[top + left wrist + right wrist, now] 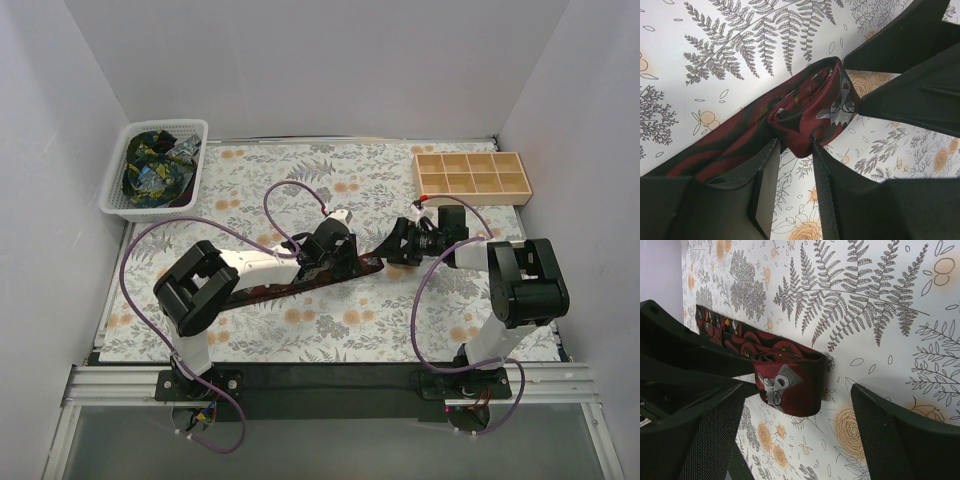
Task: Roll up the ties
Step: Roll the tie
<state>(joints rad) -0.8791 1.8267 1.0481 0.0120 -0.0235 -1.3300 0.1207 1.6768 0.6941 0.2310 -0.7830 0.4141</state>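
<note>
A maroon tie (290, 287) with pale flecks lies across the floral mat, its right end rolled into a small coil (812, 112). My left gripper (348, 258) pinches the lower edge of that coil between its fingertips (795, 147). My right gripper (397, 247) is open just right of the coil. In the right wrist view the coil (790, 385) sits ahead of and between the wide-apart jaws (797, 390), touching neither. More dark ties (152, 170) with blue, green and yellow prints lie bunched in a basket.
The white mesh basket (190, 126) stands at the back left. A wooden tray with several compartments (470, 175) stands at the back right. Purple cables (290, 190) loop over both arms. White walls enclose the mat on three sides.
</note>
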